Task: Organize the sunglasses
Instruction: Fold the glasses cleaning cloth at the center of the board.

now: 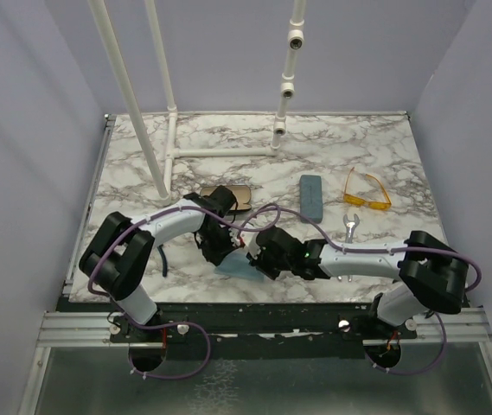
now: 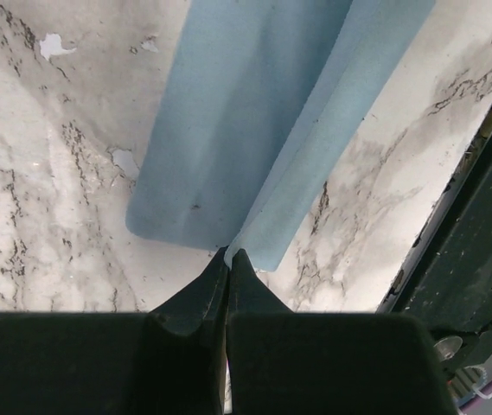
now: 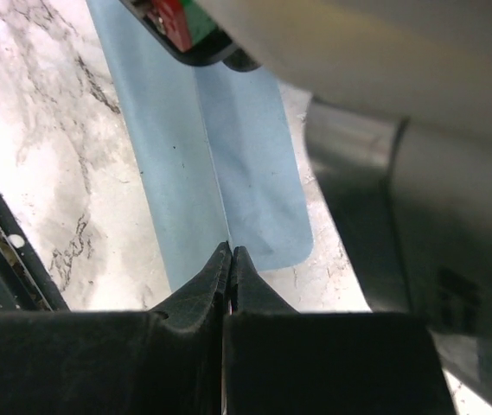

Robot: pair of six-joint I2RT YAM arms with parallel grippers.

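Lying toward the right edge of the tabletop [image 1: 384, 147], about midway between near and far, the yellow sunglasses [image 1: 367, 192] rest with their front running left to right. The temples look unfolded and point toward the far edge. The dark-framed pair [image 1: 240, 198] sits nearer the middle, partly hidden behind the left arm's wrist, so its lie is hard to read. Between the two pairs a blue-grey case [image 1: 311, 196] lies with its long axis near to far, and a small wrench [image 1: 350, 226] lies just near of the yellow pair.

Neither pair is held. Both arms meet close to the near edge over a blue cloth [image 1: 235, 266]. The left gripper [image 2: 229, 255] has its jaws pressed together at the cloth's [image 2: 228, 130] corner. The right gripper [image 3: 229, 251] has its jaws closed tight where a crease in the cloth [image 3: 228, 173] runs into the tips. Each looks to be pinching the fabric.

From these jaws both pairs lie toward the far side. The yellow pair is well off to the right and closer to the right arm, while the dark pair is just beyond the left wrist. Either arm would likely have to let go of the cloth before reaching for glasses
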